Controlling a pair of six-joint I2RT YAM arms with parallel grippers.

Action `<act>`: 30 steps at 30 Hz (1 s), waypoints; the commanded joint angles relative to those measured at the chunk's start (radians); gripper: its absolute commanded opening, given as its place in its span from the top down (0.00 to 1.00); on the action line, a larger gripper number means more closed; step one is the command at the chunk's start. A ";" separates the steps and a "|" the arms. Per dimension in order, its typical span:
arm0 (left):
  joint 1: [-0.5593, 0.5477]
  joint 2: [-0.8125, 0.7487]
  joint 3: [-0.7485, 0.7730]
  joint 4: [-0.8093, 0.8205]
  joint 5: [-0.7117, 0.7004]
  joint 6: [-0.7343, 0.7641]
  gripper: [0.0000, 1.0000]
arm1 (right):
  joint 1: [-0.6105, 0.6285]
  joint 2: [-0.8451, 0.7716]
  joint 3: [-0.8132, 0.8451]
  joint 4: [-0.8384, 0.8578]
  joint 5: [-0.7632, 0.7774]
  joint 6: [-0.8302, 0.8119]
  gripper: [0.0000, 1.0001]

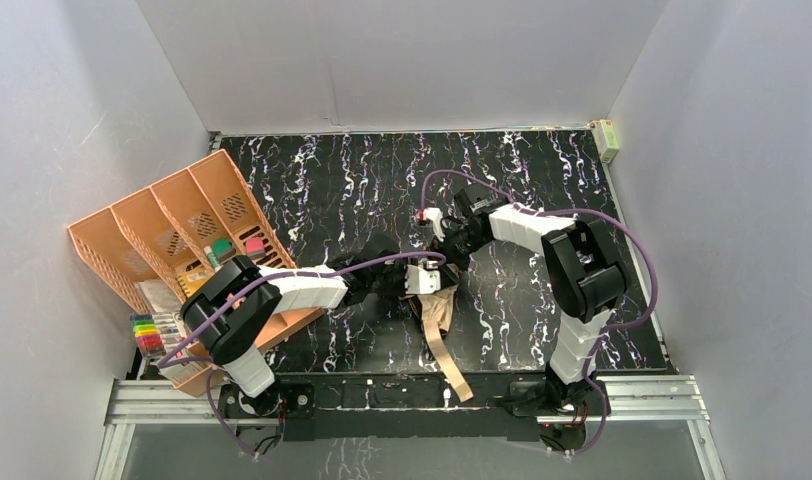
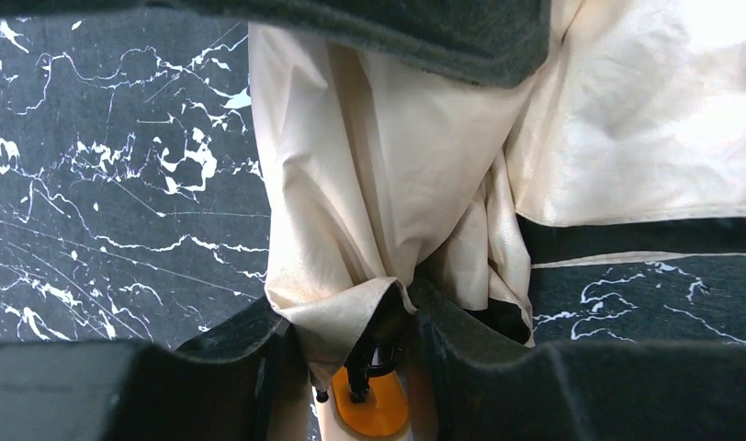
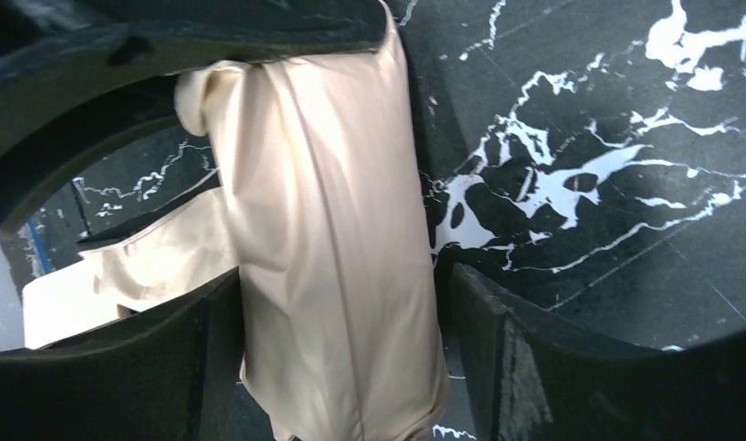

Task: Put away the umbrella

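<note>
Your left gripper (image 2: 351,344) is clamped narrow on the tan canopy folds of the umbrella (image 1: 440,322), which lies mid-table on the black marble top (image 1: 542,170), well apart from the orange organizer (image 1: 172,225). Your right gripper (image 3: 346,358) stands wide, straddling the tan bundle: one finger (image 3: 149,377) touches the cloth, the other finger (image 3: 553,377) shows a gap beside it.
</note>
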 commanded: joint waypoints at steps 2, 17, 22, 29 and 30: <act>0.001 -0.018 -0.031 -0.022 -0.033 0.018 1.00 | 0.009 0.038 0.037 -0.037 0.128 -0.026 0.34; 0.002 -0.260 -0.088 0.064 -0.002 -0.199 0.08 | 0.015 0.025 -0.038 0.081 0.287 -0.101 1.00; 0.007 -0.445 -0.120 -0.010 0.061 -0.321 0.07 | 0.035 -0.016 -0.108 0.176 0.343 -0.129 1.00; 0.123 -0.578 -0.095 -0.108 0.056 -0.601 0.02 | 0.098 -0.128 -0.276 0.363 0.438 -0.225 1.00; 0.167 -0.571 -0.074 -0.127 0.096 -0.642 0.02 | 0.107 -0.142 -0.302 0.390 0.447 -0.237 1.00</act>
